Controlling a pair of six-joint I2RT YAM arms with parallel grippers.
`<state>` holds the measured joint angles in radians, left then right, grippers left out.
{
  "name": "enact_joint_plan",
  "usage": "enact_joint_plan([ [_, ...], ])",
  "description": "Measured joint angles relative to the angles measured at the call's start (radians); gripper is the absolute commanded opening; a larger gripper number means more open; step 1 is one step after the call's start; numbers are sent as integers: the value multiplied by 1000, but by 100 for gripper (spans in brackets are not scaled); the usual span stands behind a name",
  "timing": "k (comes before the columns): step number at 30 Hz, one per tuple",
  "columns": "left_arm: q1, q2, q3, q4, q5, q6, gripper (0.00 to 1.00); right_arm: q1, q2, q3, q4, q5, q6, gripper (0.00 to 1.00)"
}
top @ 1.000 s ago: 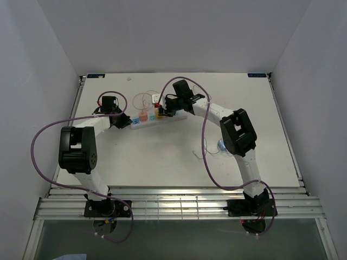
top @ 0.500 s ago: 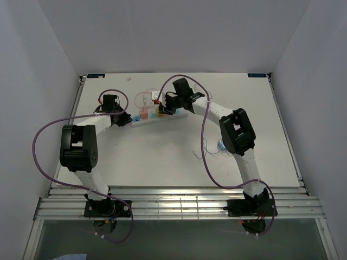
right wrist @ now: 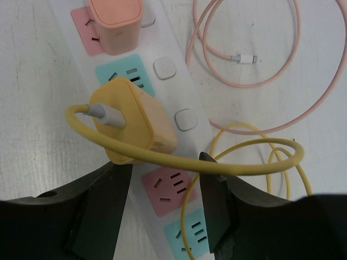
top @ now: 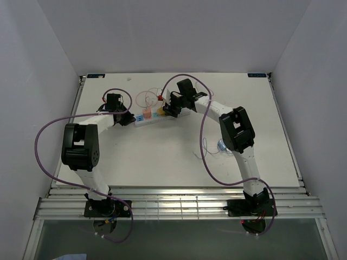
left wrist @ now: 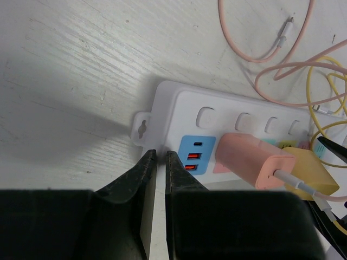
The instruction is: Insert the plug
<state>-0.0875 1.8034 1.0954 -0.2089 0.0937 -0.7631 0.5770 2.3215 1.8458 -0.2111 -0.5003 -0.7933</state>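
Right gripper (right wrist: pixel 162 208) has let go, jaws now wide, just below yellow charger plug (right wrist: pixel 133 122), which sits in power strip (right wrist: pixel 176 184) mid-frame. Left gripper (left wrist: pixel 160 162) narrow, empty, at strip's USB end.

The power strip (right wrist: pixel 174 93) is showing a white body with white buttons, carrying alternating pink and teal socket panels and a blue panel (left wrist: pixel 194 153) with red ports at one end. A pink plug (left wrist: pixel 252 165) and a yellow plug (right wrist: pixel 133 127) with a yellow cable (right wrist: pixel 217 169) are presenting solid colours, and a pink cable (right wrist: pixel 255 81) is lying on the white, faintly grained table (left wrist: pixel 65 65). The left arm (top: pixel 81 146) and right arm (top: pixel 238 135) are showing white links with black joints and trailing purple cables (top: pixel 36 147).
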Motion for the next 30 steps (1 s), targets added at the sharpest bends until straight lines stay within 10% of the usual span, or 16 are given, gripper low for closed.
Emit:
enact_joint_plan([
  [18, -2, 0, 0, 0, 12, 0, 22, 1, -64, -93, -106, -86, -78, 82],
  [30, -15, 1, -6, 8, 24, 4, 22, 3, -191, -274, 106, -111, 11, 83],
])
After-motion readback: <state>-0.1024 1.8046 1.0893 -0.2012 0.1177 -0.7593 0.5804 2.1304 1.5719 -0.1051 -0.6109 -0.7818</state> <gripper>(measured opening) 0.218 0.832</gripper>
